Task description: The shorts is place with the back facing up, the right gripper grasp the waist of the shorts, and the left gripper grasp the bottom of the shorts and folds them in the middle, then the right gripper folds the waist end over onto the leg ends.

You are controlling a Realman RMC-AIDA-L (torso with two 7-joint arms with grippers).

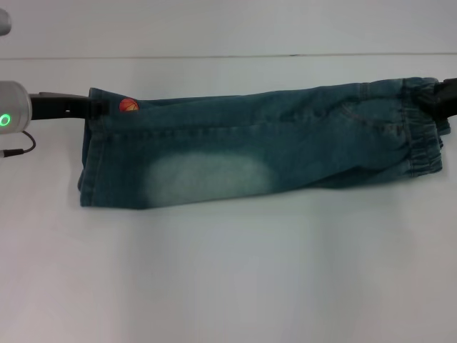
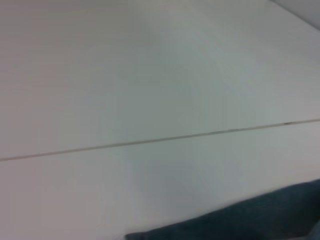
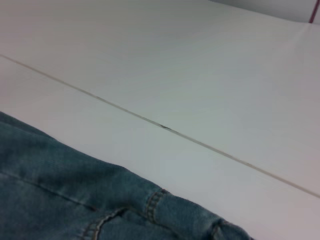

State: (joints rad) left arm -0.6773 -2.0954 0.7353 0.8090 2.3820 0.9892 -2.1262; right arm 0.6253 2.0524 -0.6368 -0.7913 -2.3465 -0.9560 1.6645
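The blue denim shorts (image 1: 235, 153) lie folded lengthwise into one long strip across the white table. The leg hems (image 1: 91, 164) are at the left, with a pale faded patch and a small orange ball patch (image 1: 128, 105). At the right lies the ruffled elastic waist (image 1: 423, 136). My left gripper (image 1: 91, 108) reaches in from the left and is shut on the far corner of the hem, beside the ball patch. At the right edge of the head view, my right gripper (image 1: 437, 100) is shut on the far end of the waistband. Each wrist view shows only an edge of denim (image 2: 260, 220) (image 3: 60, 190).
The white table (image 1: 228, 271) stretches wide in front of the shorts. A thin seam line (image 1: 214, 57) runs across the table behind them. The left arm's silver-grey wrist (image 1: 13, 107) shows a green light at the left edge.
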